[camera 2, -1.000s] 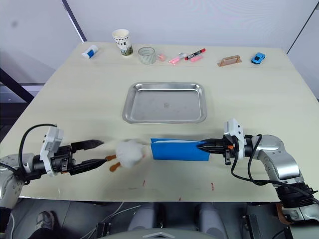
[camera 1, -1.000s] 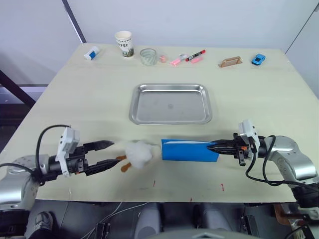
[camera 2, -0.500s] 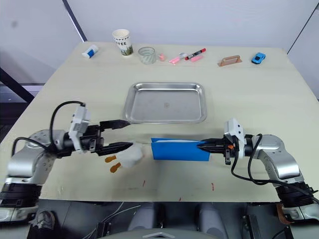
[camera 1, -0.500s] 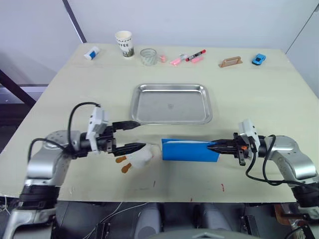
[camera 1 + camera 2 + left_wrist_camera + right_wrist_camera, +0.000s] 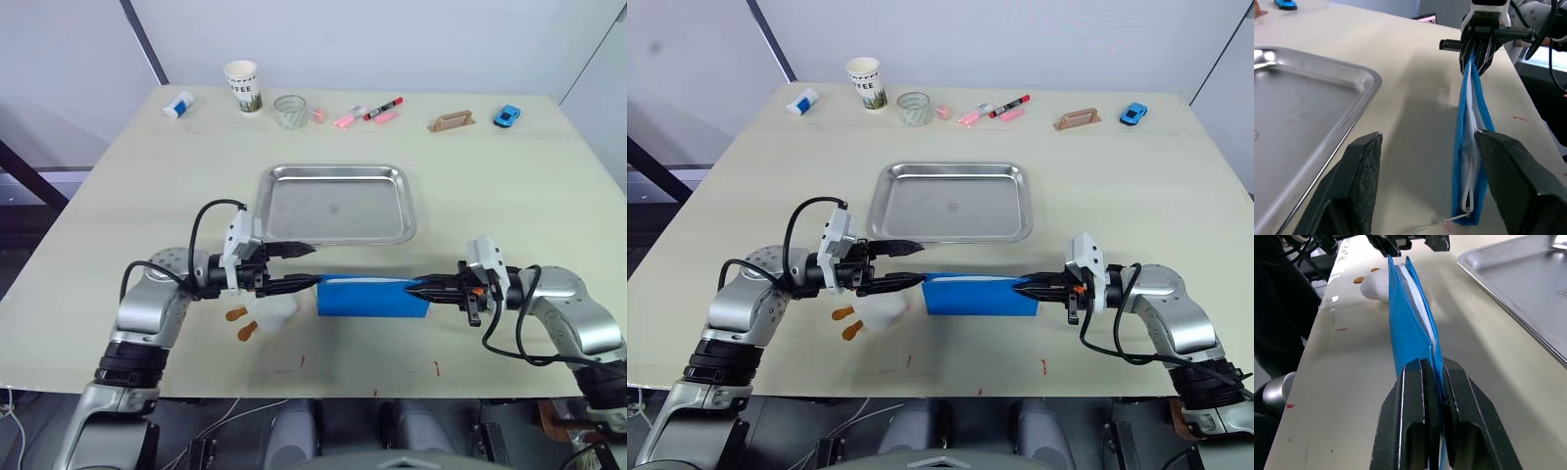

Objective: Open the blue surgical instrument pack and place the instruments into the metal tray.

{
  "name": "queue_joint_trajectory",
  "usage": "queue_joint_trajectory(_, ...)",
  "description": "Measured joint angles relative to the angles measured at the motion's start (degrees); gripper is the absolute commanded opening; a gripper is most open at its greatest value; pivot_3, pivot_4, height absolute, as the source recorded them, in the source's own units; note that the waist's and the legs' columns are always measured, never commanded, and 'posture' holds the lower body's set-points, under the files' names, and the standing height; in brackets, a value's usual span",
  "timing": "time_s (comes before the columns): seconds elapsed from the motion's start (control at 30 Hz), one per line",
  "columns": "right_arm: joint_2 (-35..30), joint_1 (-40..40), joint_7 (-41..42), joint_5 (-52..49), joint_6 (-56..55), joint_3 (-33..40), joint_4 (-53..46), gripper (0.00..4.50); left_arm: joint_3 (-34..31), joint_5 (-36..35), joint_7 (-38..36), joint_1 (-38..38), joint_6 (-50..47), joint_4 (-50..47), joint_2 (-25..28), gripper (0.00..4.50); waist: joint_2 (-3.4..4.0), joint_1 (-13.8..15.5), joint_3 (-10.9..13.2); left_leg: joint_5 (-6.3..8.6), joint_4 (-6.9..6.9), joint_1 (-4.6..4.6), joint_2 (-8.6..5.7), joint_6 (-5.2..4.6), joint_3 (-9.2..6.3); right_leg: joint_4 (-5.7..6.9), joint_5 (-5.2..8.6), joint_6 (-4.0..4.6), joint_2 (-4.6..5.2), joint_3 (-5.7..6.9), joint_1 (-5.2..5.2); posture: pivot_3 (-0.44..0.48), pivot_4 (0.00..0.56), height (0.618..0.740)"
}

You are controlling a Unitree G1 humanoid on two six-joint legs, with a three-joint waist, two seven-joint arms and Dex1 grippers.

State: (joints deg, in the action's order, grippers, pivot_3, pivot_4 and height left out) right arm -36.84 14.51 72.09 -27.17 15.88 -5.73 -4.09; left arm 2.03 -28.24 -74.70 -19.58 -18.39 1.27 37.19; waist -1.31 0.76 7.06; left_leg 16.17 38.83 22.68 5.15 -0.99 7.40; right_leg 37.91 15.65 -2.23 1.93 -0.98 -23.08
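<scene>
— What's on the table (image 5: 549, 186), biggest first?

— One metal tray (image 5: 336, 204), near the middle, nothing lying in it. At about 6 o'clock from it is one blue pouch (image 5: 370, 296), folded, held up off the tabletop by the right gripper, just short of the tray's near rim. From the left wrist view it stands on edge, with a pale lining and a zip line between the blue sides.

— And the instruments?

— None can be seen; the pouch hides whatever is inside.

— The two grippers?

— The right gripper (image 5: 423, 289) is at 3 o'clock of the pouch, its two black fingers pressed together on the pouch's right edge; the right wrist view shows the blue fabric pinched between them. The left gripper (image 5: 304, 265) is at 9 o'clock of the pouch, its fingers spread wide with nothing between them, the tips just at the pouch's left end; one finger reaches over the tray's near rim.

— Anything else nearby?

— One white fluffy toy (image 5: 275, 307) with two orange feet, just below the left gripper, at about 8 o'clock from the pouch.

— And along the far edge?

— From 11 o'clock round to 1 o'clock of the tray: one small white and blue item (image 5: 179, 104), one paper cup (image 5: 244, 85), one clear glass (image 5: 291, 111), a small cluster of pink bits with one red marker (image 5: 384, 108), one tan wooden piece (image 5: 453, 121), and one blue toy car (image 5: 507, 117). All are well apart from the tray.
</scene>
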Motion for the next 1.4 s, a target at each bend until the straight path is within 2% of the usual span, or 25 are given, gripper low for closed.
queue_joint_trajectory(0.47, -0.01, -0.12, 0.0, 0.01, -0.03, -0.02, -0.31, 0.0, 1.41, 1.9, -1.16, 0.01, 2.1, 1.49, -0.83, 3.23, 0.0, -0.02, 0.0, 0.0, 0.0, 0.0, 0.0, 0.0, -0.01, 0.0, 0.0, 0.0, 0.0, 0.0, 0.0, 0.0, 0.15, 0.74)
queue_joint_trajectory(0.57, -0.02, -0.13, -0.01, 0.02, -0.04, -0.02, -0.34, 0.0, 1.68, 2.36, -1.33, 0.01, 2.69, 1.61, -1.02, 2.49, 0.0, -0.02, 0.0, 0.0, 0.0, 0.0, 0.0, 0.0, -0.01, 0.0, 0.0, 0.0, 0.0, 0.0, 0.0, 0.0, 0.15, 0.74)
queue_joint_trajectory(0.6, -0.01, -0.13, -0.03, 0.02, -0.04, -0.02, -0.34, 0.0, 2.36, 2.7, -1.51, 0.01, 2.94, 1.69, -1.16, 1.98, 0.0, -0.01, 0.0, 0.0, 0.0, 0.0, 0.0, 0.0, -0.01, 0.0, 0.0, 0.0, 0.0, 0.0, 0.0, 0.0, 0.15, 0.74)
queue_joint_trajectory(0.73, -0.01, -0.13, -0.04, 0.02, -0.05, -0.02, -0.34, 0.0, 3.11, 3.3, -1.75, 0.01, 3.09, 1.88, -1.67, 0.89, 0.0, -0.02, 0.0, 0.0, 0.0, 0.0, 0.0, 0.0, -0.01, 0.0, 0.0, 0.0, -0.01, 0.0, 0.0, 0.0, 0.15, 0.74)
queue_joint_trajectory(0.8, -0.01, -0.12, -0.16, 0.02, -0.06, -0.01, -0.34, 0.0, 3.35, 3.56, -2.15, 0.01, 3.89, 1.99, -1.92, 0.07, 0.0, 0.0, 0.0, 0.0, 0.0, 0.0, 0.0, 0.0, -0.01, 0.0, 0.0, 0.0, 0.0, 0.0, 0.0, 0.0, 0.15, 0.74)
queue_joint_trajectory(1.4, -1.13, -0.98, -0.64, -1.19, 2.25, 0.15, -2.65, 0.0, 2.74, 2.48, -1.65, 2.3, 1.37, -1.79, -1.25, 0.07, 0.0, 0.02, 0.0, 0.0, 0.03, 0.0, 0.0, -0.01, -0.02, 0.01, 0.0, 0.0, 0.0, 0.0, 0.0, 0.0, 0.15, 0.74)
